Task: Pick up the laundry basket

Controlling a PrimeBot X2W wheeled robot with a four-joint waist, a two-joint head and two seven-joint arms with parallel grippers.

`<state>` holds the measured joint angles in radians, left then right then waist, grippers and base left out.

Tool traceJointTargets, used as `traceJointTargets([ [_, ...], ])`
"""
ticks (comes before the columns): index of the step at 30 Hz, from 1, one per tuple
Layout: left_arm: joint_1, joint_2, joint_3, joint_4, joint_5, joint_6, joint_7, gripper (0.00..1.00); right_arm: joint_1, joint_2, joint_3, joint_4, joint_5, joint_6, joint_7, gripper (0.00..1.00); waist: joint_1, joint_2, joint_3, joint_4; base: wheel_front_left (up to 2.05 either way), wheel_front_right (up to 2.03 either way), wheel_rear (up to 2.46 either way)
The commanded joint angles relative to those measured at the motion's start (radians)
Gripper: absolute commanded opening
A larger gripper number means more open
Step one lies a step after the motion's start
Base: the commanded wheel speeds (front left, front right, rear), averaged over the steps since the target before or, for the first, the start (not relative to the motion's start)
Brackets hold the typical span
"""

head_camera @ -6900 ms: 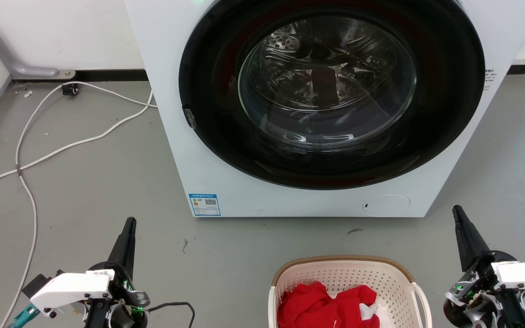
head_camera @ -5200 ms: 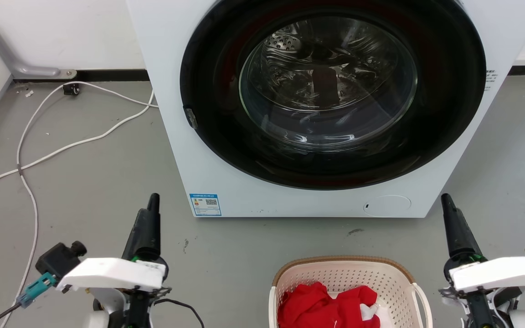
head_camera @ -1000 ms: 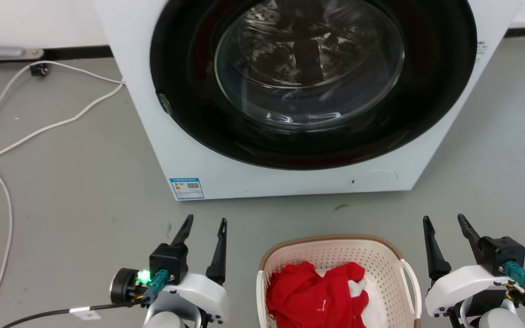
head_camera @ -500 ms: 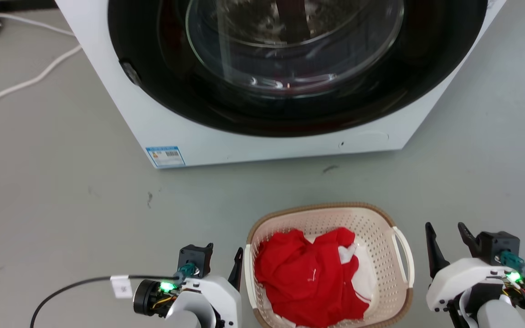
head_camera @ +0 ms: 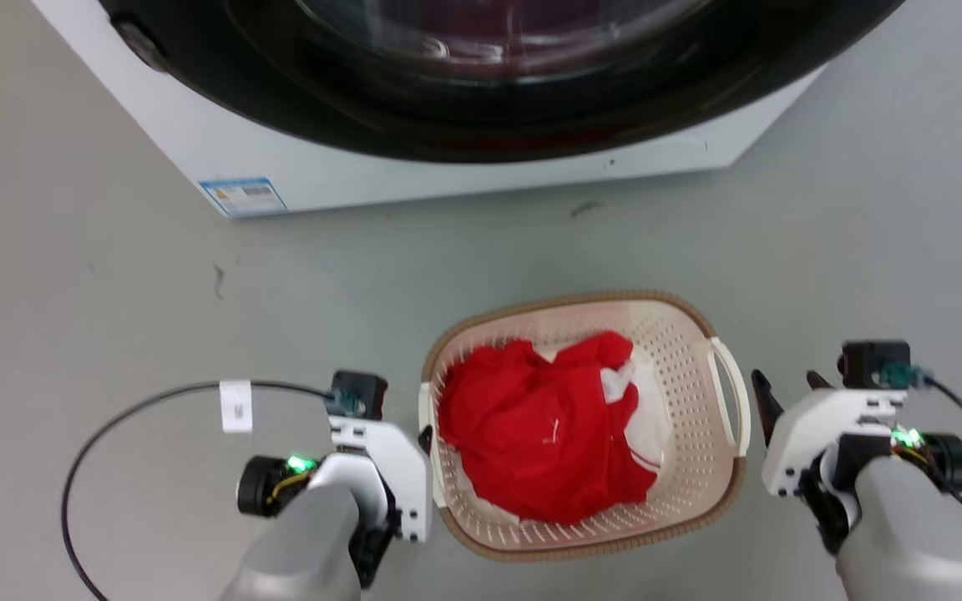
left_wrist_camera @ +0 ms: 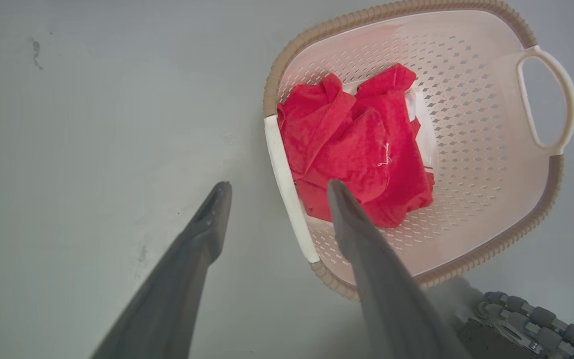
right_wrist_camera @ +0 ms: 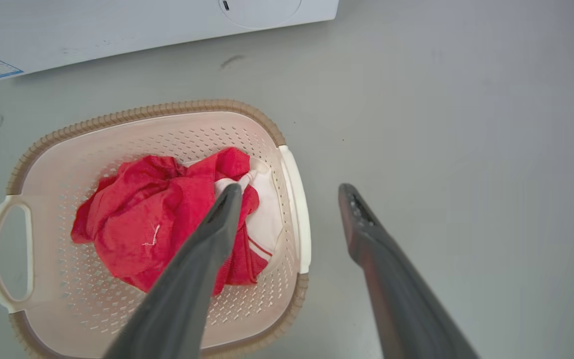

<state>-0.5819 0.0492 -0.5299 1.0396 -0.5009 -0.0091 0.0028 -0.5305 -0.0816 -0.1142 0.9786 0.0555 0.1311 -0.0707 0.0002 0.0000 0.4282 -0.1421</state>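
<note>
One cream-white plastic laundry basket [head_camera: 569,299] with small holes and a brown woven-look rim is seen on the grey floor [head_camera: 113,292]. One big white washing machine [head_camera: 448,179] is found past the basket's far side. The basket's long way is laid from left to right, so one white loop handle is turned to each arm, and two handles are counted. The left gripper [left_wrist_camera: 278,184] is spread wide, and the basket's left handle [left_wrist_camera: 287,209] is lined up between its two fingers. The right gripper [right_wrist_camera: 291,188] is spread wide too, and the basket's right handle [right_wrist_camera: 298,214] is lined up between its two fingers. Nothing is pinched yet. Both grippers are seen just beside the basket, and neither is judged nearer. Inside the basket one crumpled red cloth [head_camera: 531,426] and one white cloth [head_camera: 650,411] are counted. A move down onto both handles together is likely needed next
</note>
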Motion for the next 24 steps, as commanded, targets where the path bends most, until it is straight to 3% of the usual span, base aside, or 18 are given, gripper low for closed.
traceJointTargets([
  [1,-0.035,0.002,-0.005,0.022,-0.012,-0.001,0.016,1.00,-0.044,-0.005,0.015,0.037,0.019,-0.001,0.013,1.00,-0.0002,0.0000,0.058,-0.021,0.00,0.00,0.00],
  [12,-0.200,0.001,-0.040,0.122,-0.061,-0.001,0.124,1.00,-0.244,-0.027,0.123,0.217,0.104,-0.001,0.091,1.00,-0.0002,0.0000,0.214,-0.023,0.00,0.00,0.00],
  [24,-0.348,0.004,-0.070,0.196,-0.073,0.008,0.183,1.00,-0.359,-0.032,0.198,0.287,0.171,-0.001,0.143,1.00,-0.0002,0.0000,0.348,-0.022,0.00,0.00,0.00],
])
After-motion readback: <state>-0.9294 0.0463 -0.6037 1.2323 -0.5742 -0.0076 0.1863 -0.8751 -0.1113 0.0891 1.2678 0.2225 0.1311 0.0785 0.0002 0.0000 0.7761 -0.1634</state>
